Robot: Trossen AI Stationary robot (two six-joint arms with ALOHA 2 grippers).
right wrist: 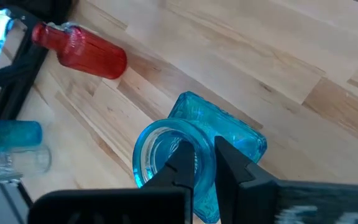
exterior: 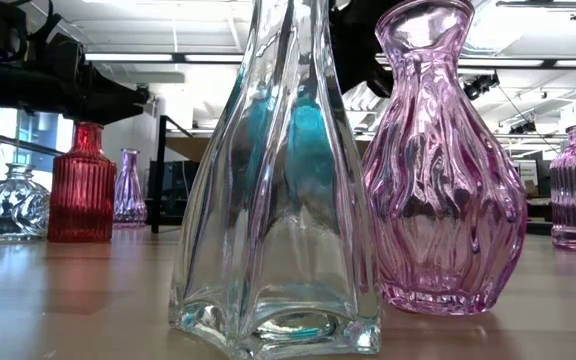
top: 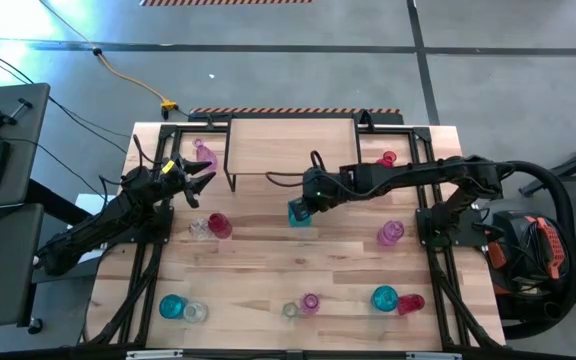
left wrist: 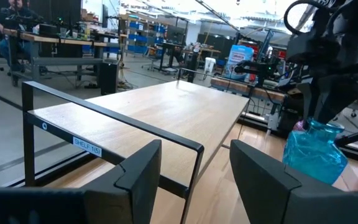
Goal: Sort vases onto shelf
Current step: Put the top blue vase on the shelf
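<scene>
Right wrist view: the right gripper (right wrist: pixel 205 163) is pinched on the rim of the teal vase (top: pixel 298 213) just before the shelf (top: pixel 293 146); the left gripper (left wrist: pixel 194 180) gapes, holding nothing, left of the shelf.

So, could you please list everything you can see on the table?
held teal vase: one, teal, mid-table before the shelf
other teal vases: two, teal, near edge
red vases: three, red, scattered
pink vases: three, pink, scattered
clear vases: three, clear, left and near edge
shelf: one, light wood, far side
table: one, wood planks
right gripper: shut on held teal vase's rim
left gripper: open, left of shelf
</scene>
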